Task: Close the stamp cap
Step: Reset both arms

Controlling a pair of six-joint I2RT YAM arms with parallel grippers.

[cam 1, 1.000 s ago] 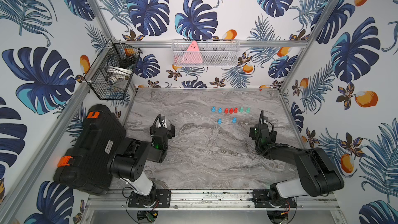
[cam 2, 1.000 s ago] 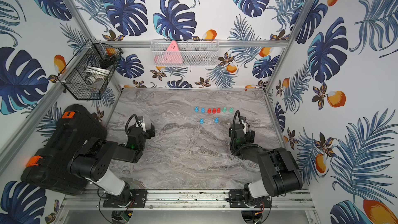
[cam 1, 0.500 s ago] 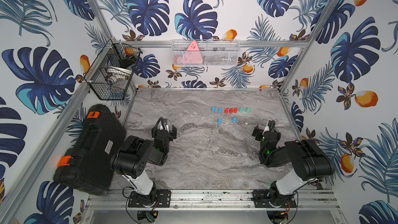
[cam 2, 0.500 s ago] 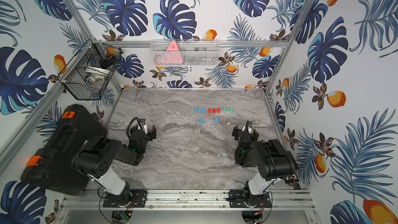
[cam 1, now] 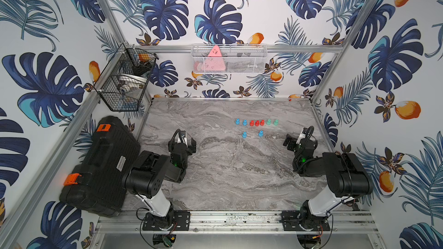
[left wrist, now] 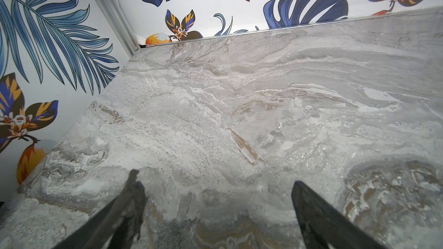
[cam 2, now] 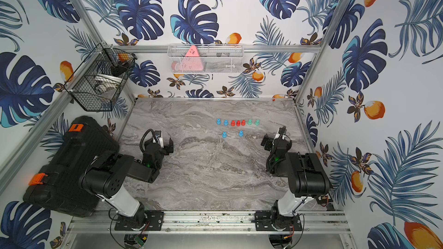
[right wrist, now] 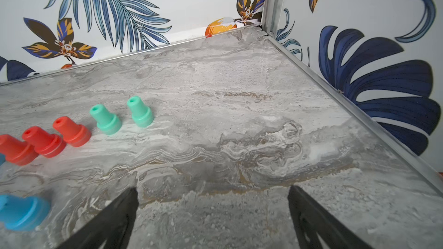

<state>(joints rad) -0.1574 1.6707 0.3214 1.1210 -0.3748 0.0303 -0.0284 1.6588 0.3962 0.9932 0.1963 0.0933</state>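
Left tool [left wrist: 215, 178] and right tool [right wrist: 212, 189] both spread wide, empty, low over tabletop [cam 1: 215, 171]. Stamps [cam 1: 256, 122] stand upright in colour-sorted row toward far right. Blue pair [cam 1: 244, 134] set apart in front, nearest right tool, probably staged for easy reach. Open or capped: too small to tell.

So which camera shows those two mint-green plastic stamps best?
The right wrist view: the two mint-green plastic stamps stand upright, large and sharp. In both top views they are tiny specks; the left wrist view misses them.
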